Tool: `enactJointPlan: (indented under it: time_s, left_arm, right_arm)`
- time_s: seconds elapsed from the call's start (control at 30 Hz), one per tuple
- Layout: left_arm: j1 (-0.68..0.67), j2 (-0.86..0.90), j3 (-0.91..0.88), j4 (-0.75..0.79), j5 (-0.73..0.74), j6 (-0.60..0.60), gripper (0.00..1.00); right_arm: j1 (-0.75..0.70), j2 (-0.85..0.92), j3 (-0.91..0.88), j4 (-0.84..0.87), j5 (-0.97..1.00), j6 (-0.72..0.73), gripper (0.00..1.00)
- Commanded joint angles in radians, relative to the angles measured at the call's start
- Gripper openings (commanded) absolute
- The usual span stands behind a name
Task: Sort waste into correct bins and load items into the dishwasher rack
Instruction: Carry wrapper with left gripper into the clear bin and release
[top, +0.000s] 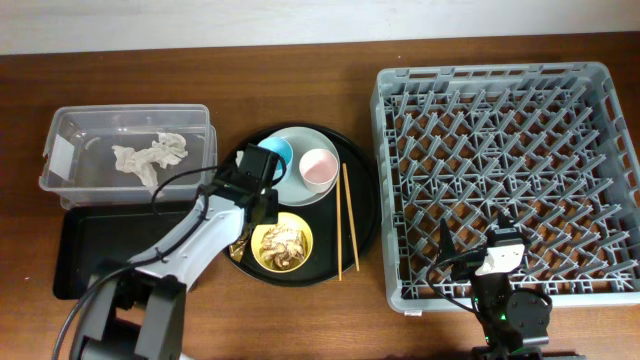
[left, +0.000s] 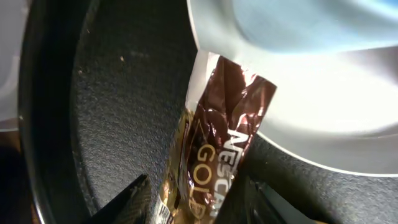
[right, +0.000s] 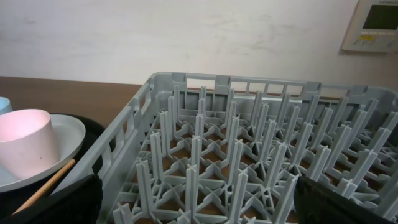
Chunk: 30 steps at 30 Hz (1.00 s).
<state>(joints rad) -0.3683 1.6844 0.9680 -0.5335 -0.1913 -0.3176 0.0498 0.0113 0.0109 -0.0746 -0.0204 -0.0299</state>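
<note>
**Left gripper at the wrapper; right gripper over the rack**

The left gripper brackets the shiny gold-brown wrapper on the large round black tray. 1 end of the wrapper is at the rim of the pale grey-blue round plate. The jaws do not yet pinch the wrapper. The right gripper, jaws spread wide, hangs over the large square grey plastic rack.

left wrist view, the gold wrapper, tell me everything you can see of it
The wrapper is a narrow, shiny foil stick sachet, dark brown shading to gold, with partly legible Nescafe Gold lettering. Its top end is creased and torn open, showing a white edge. It lies on the round black tray, with its top end over the pale plate rim. The left gripper flanks its lower part; the fingers do not yet pinch it.
</note>
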Motion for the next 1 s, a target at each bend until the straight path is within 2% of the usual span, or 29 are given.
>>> enactJointPlan:
  time_s: [0.0, 0.07, 0.17, 0.2, 0.23, 0.33, 0.47, 0.6, 0.8, 0.9, 0.97]
  left_arm:
    - [0.005, 0.023, 0.013, -0.001, 0.007, -0.014, 0.41]
    - [0.005, 0.023, 0.013, 0.002, 0.007, -0.014, 0.25]
    - [0.005, 0.023, 0.013, -0.003, -0.006, -0.014, 0.17]
    - [0.005, 0.023, 0.013, -0.005, -0.018, -0.014, 0.10]
    - [0.005, 0.018, 0.013, -0.006, -0.019, -0.014, 0.00]
    - [0.005, -0.032, 0.041, -0.035, -0.019, -0.014, 0.00]
    - [0.024, -0.187, 0.187, -0.151, -0.018, -0.015, 0.00]
    - [0.176, -0.238, 0.374, -0.239, -0.007, -0.027, 0.00]
    - [0.442, -0.228, 0.396, -0.089, 0.127, -0.027, 0.00]
    - [0.503, -0.195, 0.396, -0.034, 0.162, -0.027, 0.00]
    - [0.540, -0.106, 0.396, -0.004, 0.161, -0.030, 0.00]
  right_arm:
    - [-0.005, -0.006, -0.005, -0.005, -0.002, 0.001, 0.98]
    - [-0.005, -0.006, -0.005, -0.005, -0.002, 0.001, 0.98]
    - [-0.005, -0.006, -0.005, -0.005, -0.002, 0.001, 0.99]
    - [-0.005, -0.006, -0.005, -0.004, -0.002, 0.001, 0.98]
    - [-0.005, -0.006, -0.005, -0.004, -0.002, 0.001, 0.98]
    - [-0.005, -0.006, -0.005, -0.004, -0.002, 0.001, 0.98]
    - [-0.005, -0.006, -0.005, -0.004, -0.002, 0.001, 0.99]
    - [-0.005, -0.006, -0.005, -0.004, -0.002, 0.001, 0.98]
    - [-0.005, -0.006, -0.005, -0.004, -0.002, 0.001, 0.98]
    - [-0.005, -0.006, -0.005, -0.004, -0.002, 0.001, 0.98]
    - [-0.005, -0.006, -0.005, -0.004, -0.002, 0.001, 0.98]
